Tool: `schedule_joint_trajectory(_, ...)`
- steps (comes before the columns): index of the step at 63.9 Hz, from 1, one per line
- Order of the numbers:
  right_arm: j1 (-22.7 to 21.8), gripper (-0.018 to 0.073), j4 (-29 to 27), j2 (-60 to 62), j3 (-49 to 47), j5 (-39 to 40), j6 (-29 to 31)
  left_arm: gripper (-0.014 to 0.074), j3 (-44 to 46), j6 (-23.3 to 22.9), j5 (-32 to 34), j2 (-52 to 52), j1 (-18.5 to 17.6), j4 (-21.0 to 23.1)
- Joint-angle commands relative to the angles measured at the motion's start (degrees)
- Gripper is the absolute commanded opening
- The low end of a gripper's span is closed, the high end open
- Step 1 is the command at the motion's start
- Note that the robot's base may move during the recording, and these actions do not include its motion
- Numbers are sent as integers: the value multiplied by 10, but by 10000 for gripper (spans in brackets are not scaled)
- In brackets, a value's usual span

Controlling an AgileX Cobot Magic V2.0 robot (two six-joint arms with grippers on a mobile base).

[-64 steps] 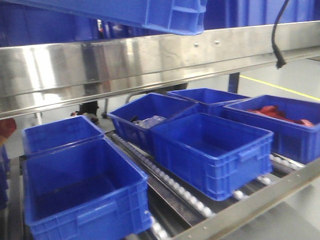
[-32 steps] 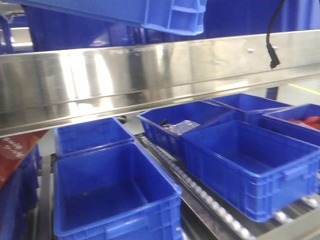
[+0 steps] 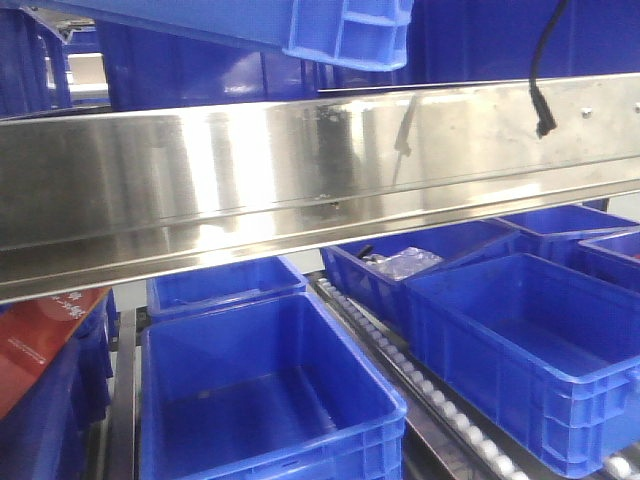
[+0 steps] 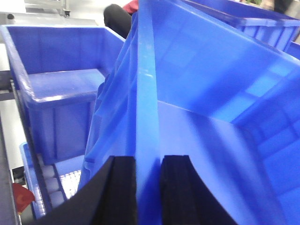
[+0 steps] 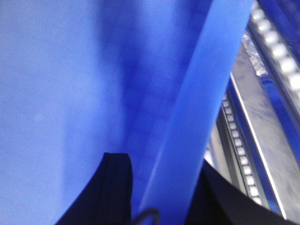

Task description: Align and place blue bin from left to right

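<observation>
Left claw (image 4: 149, 161): clamped on blue bin (image 4: 211, 70) rim.
Right claw (image 5: 161, 164): pinching a rim edge too.
Bin position: aloft, above steel rail (image 3: 300, 160).
Done: lift, seemingly.
Remaining: lowering onto rack, aligning beside crates (image 3: 260, 400).

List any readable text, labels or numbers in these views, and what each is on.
White print on the red panel, lower left of the front view: too blurred to read.
On the blue bin, the lower crates and the steel rail: no text, labels or numbers visible.
Nothing else is legible in any view.
</observation>
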State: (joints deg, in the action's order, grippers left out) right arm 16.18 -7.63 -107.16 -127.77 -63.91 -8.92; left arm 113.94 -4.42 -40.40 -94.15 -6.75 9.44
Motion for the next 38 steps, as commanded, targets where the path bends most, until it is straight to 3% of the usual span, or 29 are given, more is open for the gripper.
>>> schedule_joint_trajectory(1, 8, -162, -37, 10, -8, 57, -6, -111, 12, -4, 55, 18, -11, 47)
schedule_joint_trajectory(38, 8, -162, -37, 10, -8, 57, -6, -111, 12, -4, 55, 18, -11, 47)
